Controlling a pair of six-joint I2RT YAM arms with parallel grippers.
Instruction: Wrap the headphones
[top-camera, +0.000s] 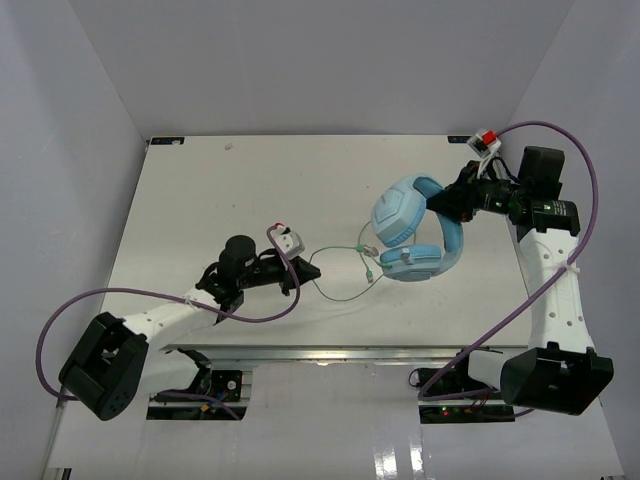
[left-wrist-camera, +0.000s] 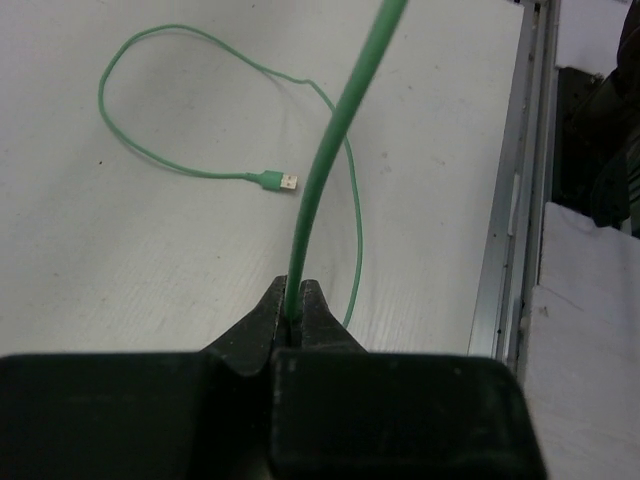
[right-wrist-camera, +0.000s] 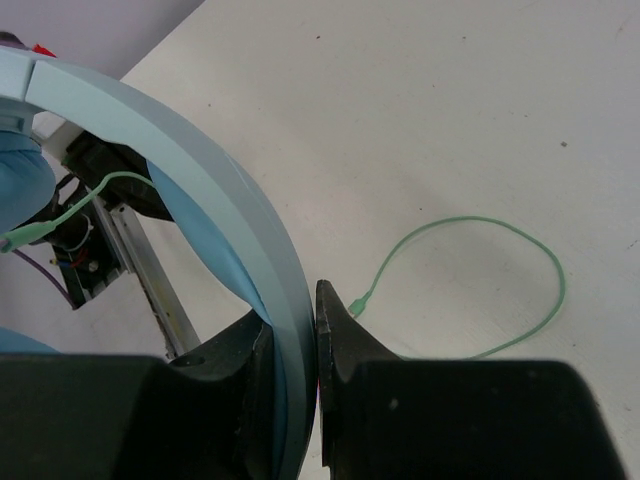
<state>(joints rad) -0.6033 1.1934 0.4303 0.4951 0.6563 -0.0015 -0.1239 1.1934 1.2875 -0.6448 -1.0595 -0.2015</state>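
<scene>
The white table (top-camera: 200, 190) sits boxed in by pale walls (top-camera: 320, 60) on the left, back and right, with a metal rail (top-camera: 330, 352) along its near edge. On the left, a purple cable (top-camera: 260, 315) loops beside the arm. The left gripper (top-camera: 293, 273) sits near mid-table, with bare surface behind it and to its left. Its wrist view shows what the top view cannot: the left gripper (left-wrist-camera: 296, 300) has both fingers pinched on the thin green cable (left-wrist-camera: 335, 130), which runs up out of frame. Behind it, slack lies in an open loop on the table, ending in a small metal-tipped plug (left-wrist-camera: 280, 181). From above, that cable (top-camera: 335, 290) sags across the gap to the light blue headphones (top-camera: 410, 225), right of centre and well clear of the back edge. They are held up clear of the surface. The right wrist view shows the right gripper (right-wrist-camera: 315, 330) clamped on the curved headband (right-wrist-camera: 200, 160) — one finger on each face. From overhead, the right gripper (top-camera: 447, 203) meets the headband from the right, close to the table's right edge.
</scene>
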